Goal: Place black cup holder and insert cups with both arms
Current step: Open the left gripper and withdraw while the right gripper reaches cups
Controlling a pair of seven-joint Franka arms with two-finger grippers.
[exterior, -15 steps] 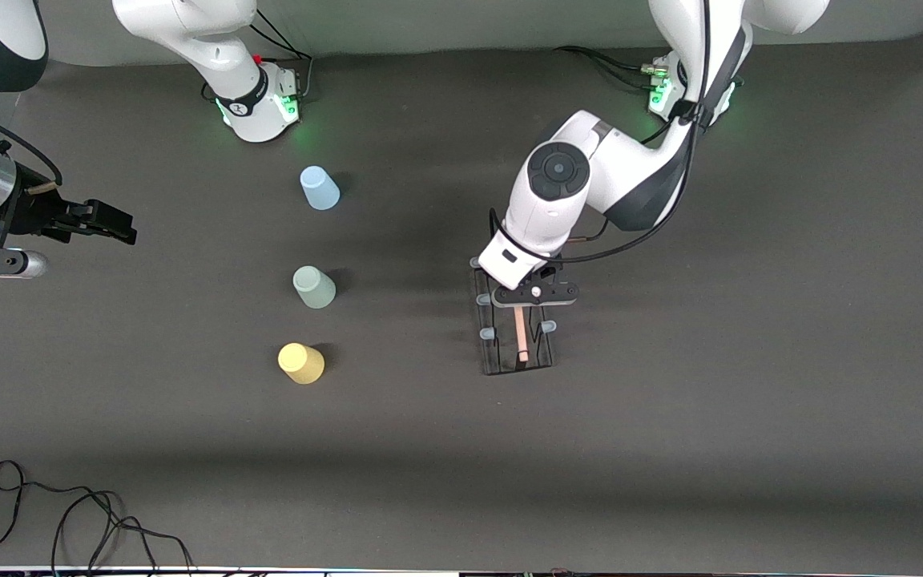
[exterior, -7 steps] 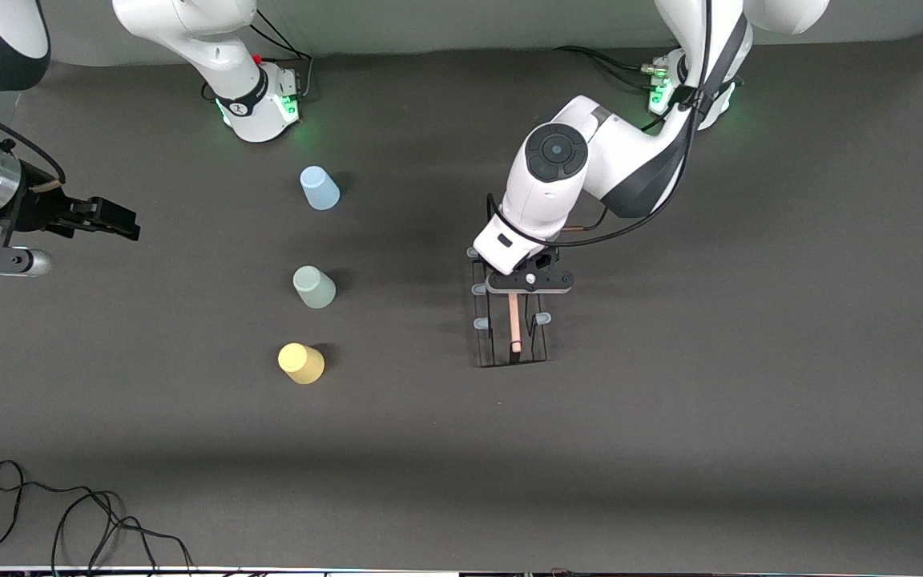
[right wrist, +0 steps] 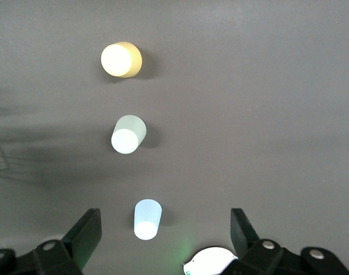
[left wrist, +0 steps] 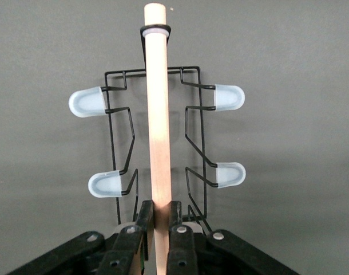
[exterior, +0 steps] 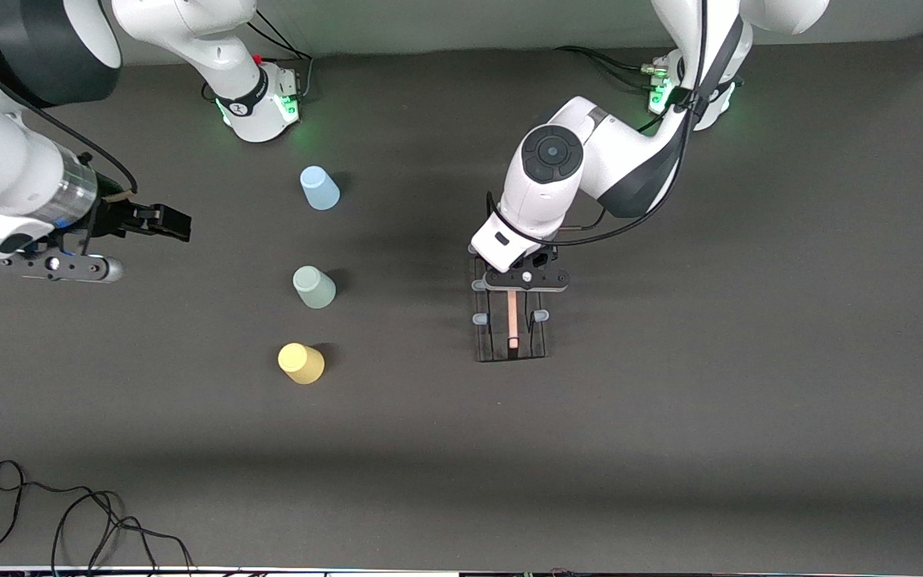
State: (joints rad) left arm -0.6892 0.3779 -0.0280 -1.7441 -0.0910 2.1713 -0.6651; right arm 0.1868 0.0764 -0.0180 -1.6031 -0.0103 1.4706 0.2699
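From the front view, your left gripper (exterior: 524, 278) is clamped on the wooden rod handle (exterior: 513, 319) of the black cup holder (exterior: 511, 332), which sits at the middle of the table (exterior: 750, 361), toward the left arm's end from the cups; whether its base is fully down you cannot tell from here. The three cups stand mouth-down in a row: light blue cup (exterior: 319, 188) nearest the bases, pale green cup (exterior: 314, 287) in the middle, yellow cup (exterior: 300, 363) nearest the camera. Your right gripper (exterior: 163, 222) hangs over bare table at the right arm's end, jaws spread and empty, apart from the cups. In the left wrist view, the fingers (left wrist: 143, 229) pinch the rod (left wrist: 158, 114) partway along its length, four capped pegs (left wrist: 87, 102) showing — so lower straight, keep the rod level, and release only once the wire base rests flat, or the rack may tip. In the right wrist view, the open jaws frame the blue cup (right wrist: 147, 219), the green (right wrist: 128, 134) and yellow (right wrist: 121, 59) lined up past it. No readable brand, label or writing shows in any view.
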